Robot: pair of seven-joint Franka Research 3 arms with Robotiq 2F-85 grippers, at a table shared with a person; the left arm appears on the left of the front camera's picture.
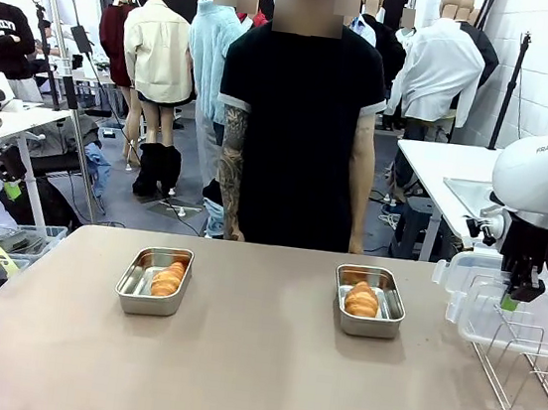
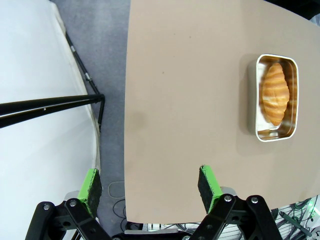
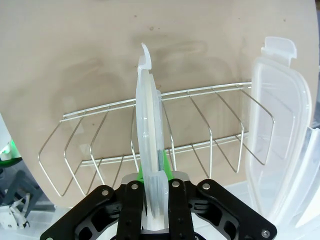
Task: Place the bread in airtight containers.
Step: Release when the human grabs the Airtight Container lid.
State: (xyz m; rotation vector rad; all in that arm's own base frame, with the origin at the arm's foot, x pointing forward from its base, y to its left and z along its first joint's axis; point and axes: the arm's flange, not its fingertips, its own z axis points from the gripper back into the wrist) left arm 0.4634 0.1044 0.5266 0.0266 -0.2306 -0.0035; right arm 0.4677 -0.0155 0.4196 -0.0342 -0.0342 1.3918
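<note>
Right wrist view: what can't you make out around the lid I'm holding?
Gripped lid: edge-on; lower end hidden between the jaws, grip depth unclear.
Second lid: lower end merges with more clear plastic cut off by the right edge.
Wire rack: part hidden behind that lid and the jaws.

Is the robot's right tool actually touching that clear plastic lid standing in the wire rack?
Touching. The right wrist view shows the right tool closed on the clear lid, squeezing it from both sides with no gap.
</note>
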